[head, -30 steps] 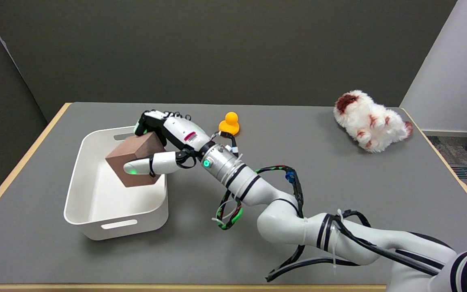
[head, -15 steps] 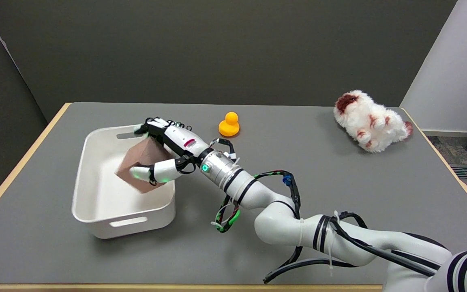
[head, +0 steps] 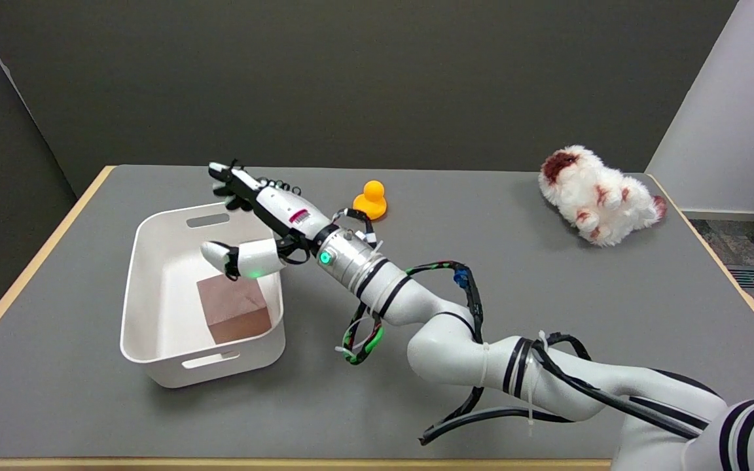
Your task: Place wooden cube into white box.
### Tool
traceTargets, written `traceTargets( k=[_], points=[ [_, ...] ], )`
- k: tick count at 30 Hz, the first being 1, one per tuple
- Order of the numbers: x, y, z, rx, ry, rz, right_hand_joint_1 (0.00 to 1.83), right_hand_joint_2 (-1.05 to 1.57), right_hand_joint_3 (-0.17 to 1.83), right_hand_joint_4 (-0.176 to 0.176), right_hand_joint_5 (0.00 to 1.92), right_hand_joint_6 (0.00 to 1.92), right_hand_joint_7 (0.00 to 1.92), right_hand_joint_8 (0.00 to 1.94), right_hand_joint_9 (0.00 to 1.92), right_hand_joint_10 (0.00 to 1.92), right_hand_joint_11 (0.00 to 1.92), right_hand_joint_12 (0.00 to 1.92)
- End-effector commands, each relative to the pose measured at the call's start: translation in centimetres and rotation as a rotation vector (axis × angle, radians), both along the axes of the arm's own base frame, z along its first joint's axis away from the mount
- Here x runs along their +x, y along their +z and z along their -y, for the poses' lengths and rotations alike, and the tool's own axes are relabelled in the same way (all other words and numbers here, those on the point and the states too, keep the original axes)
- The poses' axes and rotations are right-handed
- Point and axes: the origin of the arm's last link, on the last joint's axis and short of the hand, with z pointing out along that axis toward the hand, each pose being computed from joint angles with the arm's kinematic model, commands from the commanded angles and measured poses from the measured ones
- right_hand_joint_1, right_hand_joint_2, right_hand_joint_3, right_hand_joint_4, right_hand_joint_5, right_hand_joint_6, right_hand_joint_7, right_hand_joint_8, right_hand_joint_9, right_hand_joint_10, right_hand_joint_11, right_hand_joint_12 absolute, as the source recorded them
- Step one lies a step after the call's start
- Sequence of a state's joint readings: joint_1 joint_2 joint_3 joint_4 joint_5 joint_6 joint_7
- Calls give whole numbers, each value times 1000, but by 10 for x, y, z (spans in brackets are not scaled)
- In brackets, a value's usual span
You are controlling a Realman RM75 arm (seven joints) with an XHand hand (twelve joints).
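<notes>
A dark grey-green wall [head: 351, 78] backs the scene, meeting a pale wall panel [head: 730, 118] to the right of the table. The table [head: 547, 275] is a broad, matte grey slab with a thin light-wood edge along its sides and near rim; beyond its right edge a strip of patterned carpet [head: 750, 261] shows.

The white arm [head: 482, 353] reaches across the table from the near right corner, smooth glossy shells banded in black, with black and green-red cables looped along it and a metal ribbed wrist lit by a small green light.

The white box [head: 154, 360] sits on the left part of the table: a smooth plastic tub with rounded corners and slot handles in its near and far walls. The wooden cube [head: 233, 315] rests on the floor of the box, in its near right corner, close against the right wall; its faces are flat, reddish brown, with crisp edges.

The plush toy [head: 596, 195], shaggy white with rust-brown patches, lies at the far right of the table. The right hand [head: 266, 219] hangs above the right side of the box, fingers spread wide and straight, holding nothing, clear of the cube. The rubber duck [head: 370, 200], small, glossy and orange-yellow, stands just right of the box's far end.
</notes>
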State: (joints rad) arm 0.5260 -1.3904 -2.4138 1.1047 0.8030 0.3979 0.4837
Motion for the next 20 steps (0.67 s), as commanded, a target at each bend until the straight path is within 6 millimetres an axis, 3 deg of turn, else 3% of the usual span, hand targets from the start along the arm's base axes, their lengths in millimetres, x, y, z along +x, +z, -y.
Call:
traceTargets(
  k=[1, 5, 8, 9, 10, 11, 12, 14, 16, 20],
  points=[
    [49, 34, 7, -94, 170, 89, 513, 649, 868, -50, 0, 208, 150, 432, 185, 816, 49, 1310],
    [53, 85, 6, -234, 193, 172, 500, 654, 857, -57, -1, 221, 146, 403, 164, 784, 59, 1313],
    [53, 140, 3, -371, 193, 253, 477, 691, 808, -58, -1, 218, 160, 366, 150, 781, 52, 1290],
    [89, 113, -26, -263, 213, 592, 466, 698, 809, -59, -1, 218, 161, 366, 149, 776, 39, 1281],
    [59, 160, -7, -403, 199, 362, 444, 687, 838, -58, 11, 191, 157, 379, 151, 765, 35, 1255],
    [50, 189, -7, -471, 204, 306, 407, 653, 907, -55, 40, 124, 144, 412, 156, 745, 40, 1203],
    [50, 209, -13, -510, 217, 322, 408, 681, 878, -55, 27, 180, 157, 399, 152, 744, 24, 1193],
    [52, 232, -21, -552, 242, 337, 410, 719, 842, -54, 12, 254, 175, 381, 146, 742, -1, 1176],
    [54, 251, -29, -592, 272, 350, 380, 675, 923, -51, 51, 169, 158, 414, 148, 725, 0, 1125],
    [57, 294, -45, -680, 301, 408, 375, 668, 938, -61, 61, 195, 159, 428, 135, 720, -1, 1085]
  ],
)
